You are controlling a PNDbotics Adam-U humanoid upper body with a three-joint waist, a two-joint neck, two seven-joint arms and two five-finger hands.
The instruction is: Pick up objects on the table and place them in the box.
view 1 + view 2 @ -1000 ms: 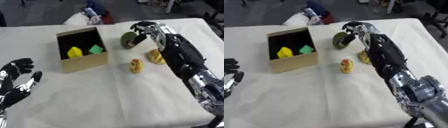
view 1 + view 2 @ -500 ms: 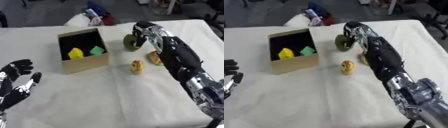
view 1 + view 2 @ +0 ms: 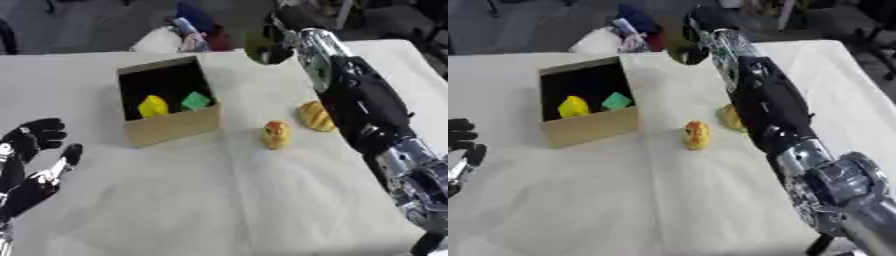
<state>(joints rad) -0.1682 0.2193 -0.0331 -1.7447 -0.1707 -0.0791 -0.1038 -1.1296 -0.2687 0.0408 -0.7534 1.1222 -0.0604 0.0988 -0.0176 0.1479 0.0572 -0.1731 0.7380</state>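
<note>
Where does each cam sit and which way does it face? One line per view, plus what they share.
Left eye view: in the head, looking down at the table; left hand open at lower left, right arm reaching in from the right side.
Right eye view: beside it in the head, same downward look; little of the left hand shows at the left edge, right arm fills the right side.
Shared: the box with a yellow and a green piece inside, two yellowish objects on the cloth, right hand raised holding a dark round object.
</note>
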